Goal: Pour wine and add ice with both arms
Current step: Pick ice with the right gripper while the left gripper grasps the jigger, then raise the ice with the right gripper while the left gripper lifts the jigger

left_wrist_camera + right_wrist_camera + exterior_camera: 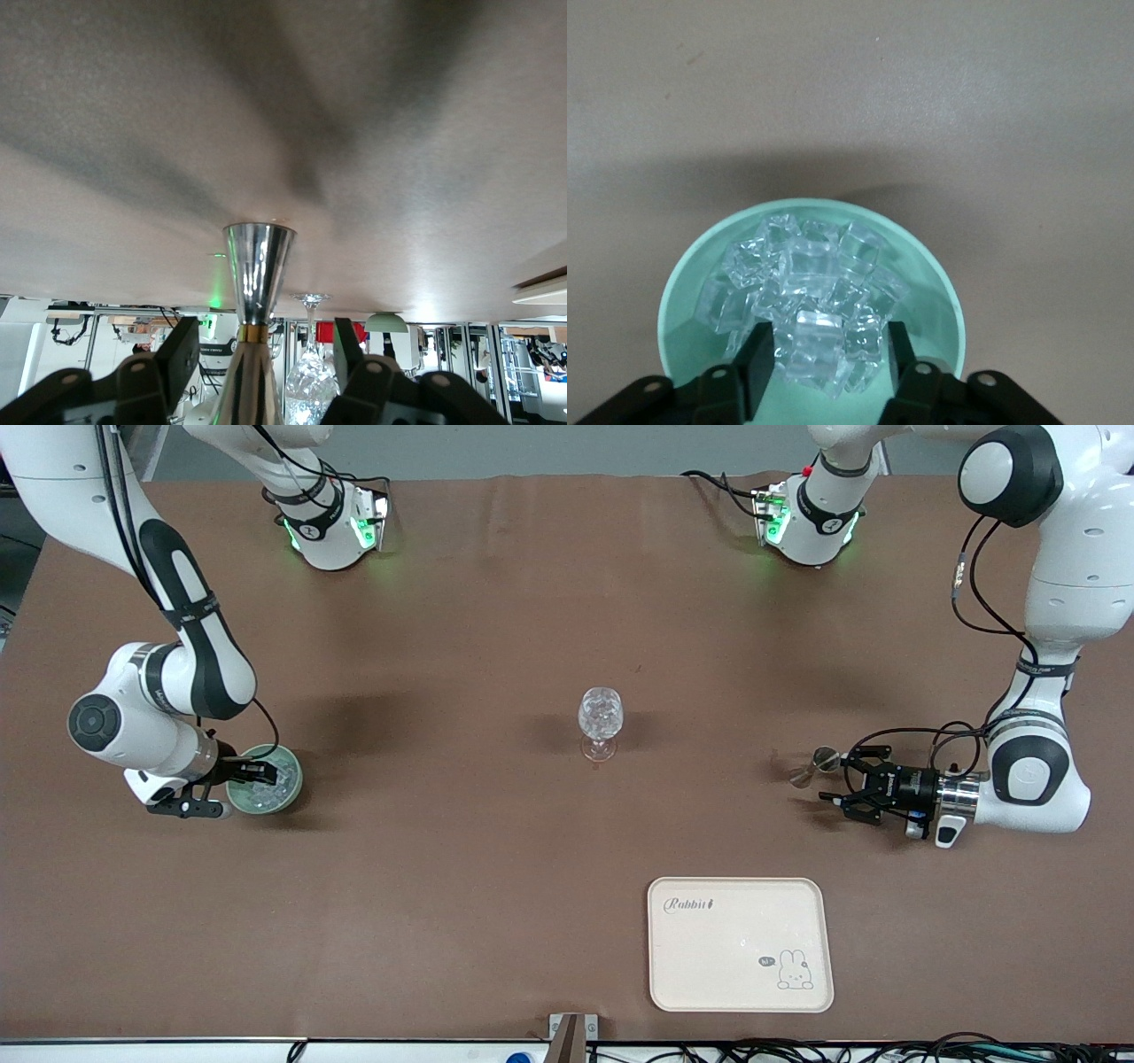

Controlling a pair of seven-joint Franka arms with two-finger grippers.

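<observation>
A mint-green bowl (282, 790) heaped with clear ice chunks (806, 292) stands at the right arm's end of the table. My right gripper (828, 341) is open, with its fingers down in the bowl on either side of some chunks (257, 772). A double-cone steel jigger (819, 765) stands at the left arm's end. My left gripper (837, 781) is level with the table and open, its fingers either side of the jigger (258, 266) without touching it. A stemmed glass (601, 722) stands mid-table, its bowl glinting; I cannot tell what is in it.
A cream tray (740, 974) with a rabbit print lies nearer the front camera than the glass and the jigger. Both arm bases stand along the table's back edge. In the left wrist view the glass (310, 376) and the bowl (385, 322) show past the jigger.
</observation>
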